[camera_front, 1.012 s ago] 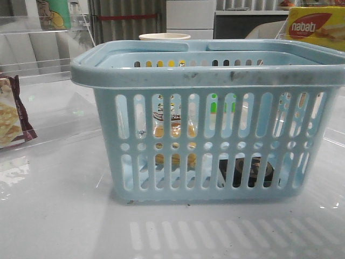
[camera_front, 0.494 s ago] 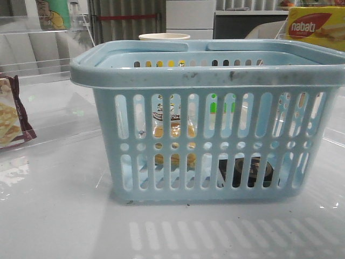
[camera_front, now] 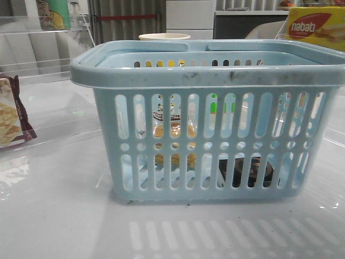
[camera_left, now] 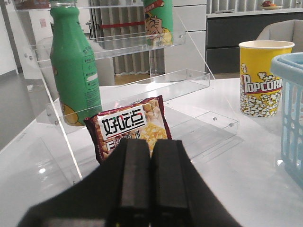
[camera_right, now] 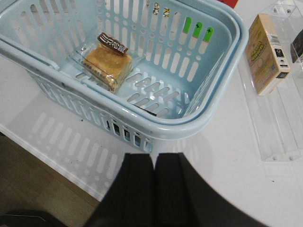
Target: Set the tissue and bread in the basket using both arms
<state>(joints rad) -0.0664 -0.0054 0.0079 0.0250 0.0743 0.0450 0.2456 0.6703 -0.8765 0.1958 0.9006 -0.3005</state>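
Note:
The light-blue basket (camera_front: 205,75) fills the middle of the front view. Through its slots I see the bread (camera_front: 173,134), a clear packet with a dark label, and the small dark tissue (camera_front: 247,171) low on the basket floor to the right. The right wrist view looks down into the basket (camera_right: 215,101), where the bread (camera_right: 108,60) lies on the floor. My right gripper (camera_right: 154,158) is shut and empty, outside the basket's near rim. My left gripper (camera_left: 150,143) is shut and empty, off to the side of the basket (camera_left: 289,90). Neither gripper shows in the front view.
A maroon-edged cracker bag (camera_left: 129,124) leans on a clear acrylic shelf (camera_left: 156,87) holding a green bottle (camera_left: 75,66). A yellow popcorn cup (camera_left: 261,78) stands near the basket. A nabati box (camera_front: 315,24) sits at the back right. A beige box (camera_right: 267,52) lies on a clear rack.

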